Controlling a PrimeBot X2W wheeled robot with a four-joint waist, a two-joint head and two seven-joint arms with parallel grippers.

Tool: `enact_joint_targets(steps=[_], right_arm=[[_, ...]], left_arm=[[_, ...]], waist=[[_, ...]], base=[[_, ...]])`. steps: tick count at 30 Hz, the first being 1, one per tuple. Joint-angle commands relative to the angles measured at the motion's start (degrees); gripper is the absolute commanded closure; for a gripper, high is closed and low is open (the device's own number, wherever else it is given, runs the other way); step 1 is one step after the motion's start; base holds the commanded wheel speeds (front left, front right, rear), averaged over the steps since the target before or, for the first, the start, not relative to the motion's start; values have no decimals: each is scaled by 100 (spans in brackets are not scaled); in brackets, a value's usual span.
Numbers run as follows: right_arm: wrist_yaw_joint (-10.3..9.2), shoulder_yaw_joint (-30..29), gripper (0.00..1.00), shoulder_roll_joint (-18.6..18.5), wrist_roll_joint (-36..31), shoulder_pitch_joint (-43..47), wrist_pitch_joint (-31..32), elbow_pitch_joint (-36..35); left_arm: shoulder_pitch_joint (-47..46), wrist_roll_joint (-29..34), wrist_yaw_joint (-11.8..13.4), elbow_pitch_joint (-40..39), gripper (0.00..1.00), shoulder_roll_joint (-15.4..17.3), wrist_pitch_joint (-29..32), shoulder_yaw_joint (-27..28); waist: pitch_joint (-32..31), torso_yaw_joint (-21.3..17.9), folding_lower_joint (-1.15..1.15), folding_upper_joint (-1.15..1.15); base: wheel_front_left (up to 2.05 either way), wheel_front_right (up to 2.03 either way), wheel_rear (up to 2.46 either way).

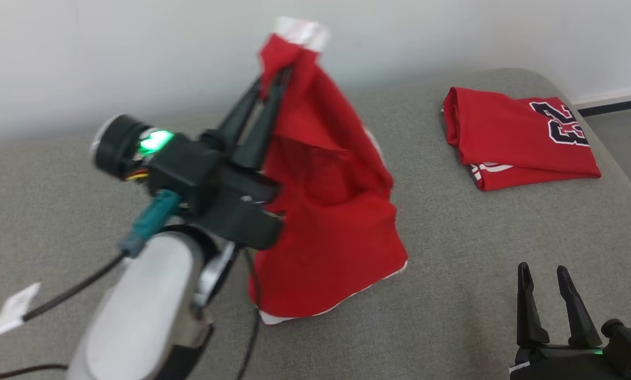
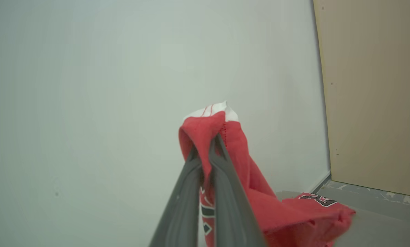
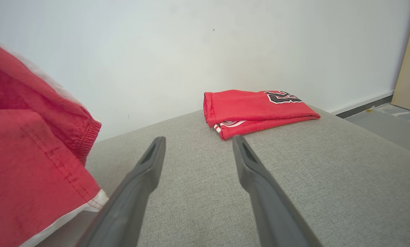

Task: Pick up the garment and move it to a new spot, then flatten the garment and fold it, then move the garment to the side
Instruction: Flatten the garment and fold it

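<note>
A red garment (image 1: 326, 211) with white trim hangs from my left gripper (image 1: 276, 79), which is shut on its top edge and lifted above the grey cushion (image 1: 452, 253). The garment's lower hem rests on the cushion. In the left wrist view the two fingers pinch the red cloth (image 2: 232, 144) just below its white trim. My right gripper (image 1: 545, 274) stands open at the lower right, low over the cushion, with nothing between its fingers. The right wrist view shows that gripper (image 3: 198, 142) open and the hanging garment (image 3: 30, 164) to its left.
A second red garment (image 1: 516, 140), folded, with a dark number on it, lies at the cushion's far right; it also appears as a folded red garment (image 3: 256, 106) ahead of the right fingers. A pale wall (image 1: 136, 53) stands behind. The cushion's right edge drops to a grey floor (image 1: 627, 137).
</note>
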Motion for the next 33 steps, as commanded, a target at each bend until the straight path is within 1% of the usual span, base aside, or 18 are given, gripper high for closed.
enact_joint_targets(steps=[1, 7, 12, 16, 19, 21, 22, 23, 25, 29, 33], right_arm=[[-16, -10, 0, 3, 0, 18, -2, -25], [-16, -16, 0, -57, -6, -58, -2, -55], [-16, 13, 0, -96, -22, -92, -2, -23], [-16, 41, 0, -137, -24, -124, -2, 8], [-16, 75, 0, -172, -23, -150, -2, 45], [-16, 80, 0, -187, -34, -143, -3, 61], [-16, 86, 0, -196, -36, -144, -2, 67], [-16, 87, 0, -204, -39, -141, -2, 72], [-16, 100, 0, -201, -57, -145, -3, 73], [-16, 51, 0, -213, -76, -96, -3, 74], [-16, 38, 0, -205, -82, -34, -3, 77]], left_arm=[[203, -97, 74, 4, 100, 176, 2, 153], [945, -274, 319, 216, 100, 712, -151, 761], [1599, -447, 512, 679, 100, 1050, -382, 1225], [1923, -577, 612, 1170, 100, 1200, -640, 1520], [2046, -617, 630, 1633, 100, 1277, -786, 1628], [2044, -680, 649, 1893, 100, 1243, -893, 1687], [2049, -658, 654, 2035, 75, 1257, -933, 1681], [2025, -623, 661, 2139, 0, 1270, -979, 1673], [1965, -590, 681, 2322, 0, 1252, -1057, 1676], [1872, -565, 726, 2343, 0, 1209, -1164, 1763], [1944, -446, 861, 1943, 0, 1128, -1203, 1878]], waist=[[49, -13, 0, 0], [182, -26, 0, 0], [244, -21, 0, 0], [257, -23, 0, 0], [251, -17, 0, 0], [246, -8, 0, 0], [246, -4, 0, 0], [243, 3, 0, 0], [231, 21, 0, 0], [179, 84, 0, 0], [74, 175, 0, 0]], base=[[0, 0, 0], [0, 0, 0], [0, 0, 0], [0, 0, 0], [0, 0, 0], [0, 0, 0], [0, 0, 0], [0, 0, 0], [0, 0, 0], [0, 0, 0], [0, 0, 0]])
